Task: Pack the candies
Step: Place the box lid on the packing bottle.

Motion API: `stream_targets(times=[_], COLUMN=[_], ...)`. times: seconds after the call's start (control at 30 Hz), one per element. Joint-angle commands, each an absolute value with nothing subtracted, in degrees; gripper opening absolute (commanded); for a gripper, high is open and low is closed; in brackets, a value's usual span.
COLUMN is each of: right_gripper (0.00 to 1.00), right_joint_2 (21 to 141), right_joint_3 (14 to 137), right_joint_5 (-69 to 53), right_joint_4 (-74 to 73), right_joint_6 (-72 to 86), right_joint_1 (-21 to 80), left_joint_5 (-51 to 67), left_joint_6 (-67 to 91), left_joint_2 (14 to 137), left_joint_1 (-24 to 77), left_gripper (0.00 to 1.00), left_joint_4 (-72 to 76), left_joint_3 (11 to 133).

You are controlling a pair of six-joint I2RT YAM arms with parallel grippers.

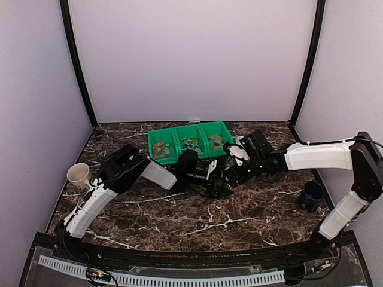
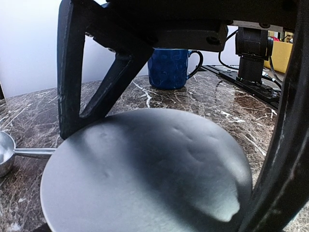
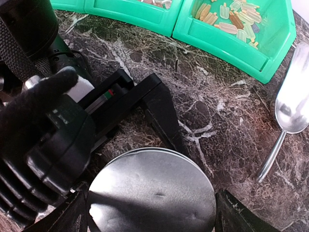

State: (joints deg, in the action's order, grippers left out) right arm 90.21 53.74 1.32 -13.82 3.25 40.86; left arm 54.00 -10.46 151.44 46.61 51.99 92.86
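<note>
The candies [image 1: 190, 143] [image 3: 236, 17] lie in small mixed heaps in the green three-compartment bin [image 1: 179, 158] [image 3: 227, 50] at the back middle of the table. In front of the bin both arms meet over a round grey metal tin [image 2: 145, 174] [image 3: 152, 193] with its lid on. My right gripper [image 1: 230, 176] [image 3: 154, 215] has a finger pressed against each side of the tin. My left gripper [image 1: 206, 173] [image 2: 164, 179] straddles the same tin from the other side, its fingers [image 3: 161, 116] spread just wider than the lid. In the top view the tin is mostly hidden under the grippers.
A metal scoop [image 3: 292, 101] [image 2: 5, 152] lies on the marble right of the tin, near the bin's corner. A dark blue mug [image 1: 311, 195] [image 2: 169, 67] stands at the right by the right arm. A paper cup [image 1: 78, 174] stands at the far left edge.
</note>
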Motion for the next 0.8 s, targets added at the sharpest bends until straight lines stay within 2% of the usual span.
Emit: stream_targets(times=[0.0, 0.2, 0.77], right_gripper=[0.83, 0.84, 0.83], right_joint_2=[89.49, 87.19, 89.98], right_joint_3=[54.92, 53.71, 51.17], right_joint_5=[2.74, 3.5, -0.15], right_joint_4=[-15.22, -16.72, -11.74], right_joint_6=[2.85, 3.32, 3.91], right_joint_1=[40.69, 40.69, 40.69], left_joint_5=[53.76, 53.59, 53.54], left_joint_6=[-18.91, -18.93, -18.64], left_joint_2=[160.22, 160.22, 160.07], left_joint_1=[46.16, 46.19, 46.14], left_gripper=[0.89, 0.89, 0.89], left_joint_4=[37.78, 38.22, 38.58], left_joint_3=[87.03, 86.92, 86.57])
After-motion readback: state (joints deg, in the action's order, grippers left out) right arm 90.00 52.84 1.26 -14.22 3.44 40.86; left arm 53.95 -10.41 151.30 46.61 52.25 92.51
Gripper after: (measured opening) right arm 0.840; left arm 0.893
